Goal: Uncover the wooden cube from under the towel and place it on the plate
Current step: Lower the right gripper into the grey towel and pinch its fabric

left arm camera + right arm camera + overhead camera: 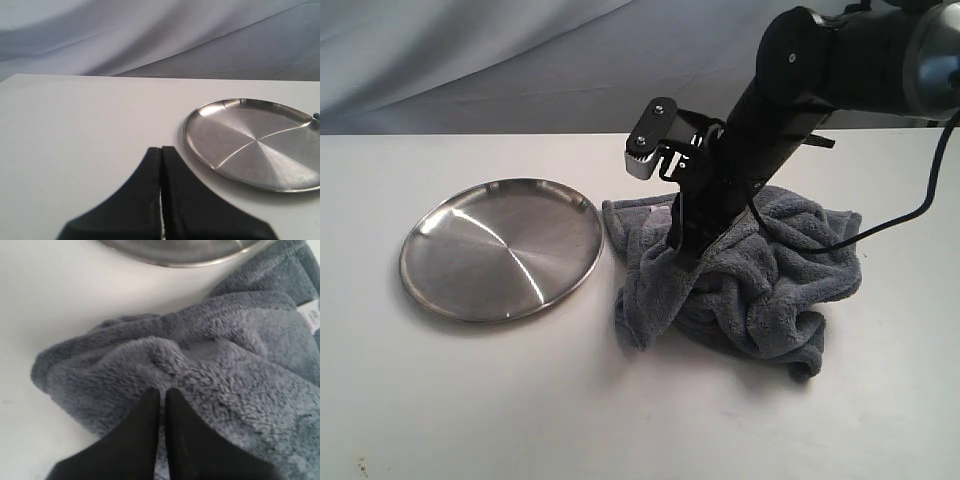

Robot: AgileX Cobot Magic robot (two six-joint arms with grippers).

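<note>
The right gripper's jaws are closed together, tips buried in the crumpled dark grey-blue fleece towel; a pinched fold cannot be confirmed. The left gripper's jaws are shut too. The pale wooden cube is hidden, presumably underneath. Uncovering is judged under way; next, the towel must be gripped and lifted clear of the table beside the round shiny steel plate.

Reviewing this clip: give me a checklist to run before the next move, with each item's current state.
1. Plate bare and ready to receive: ok.
2. Wooden cube exposed: not ok, it shows in no view.
3. Right tool at the towel: ok, fingers together against the fleece.
4. Fleece actually pinched between them: cannot tell.
5. Left tool out of the way: ok, shut, holding nothing, beside the plate.
</note>
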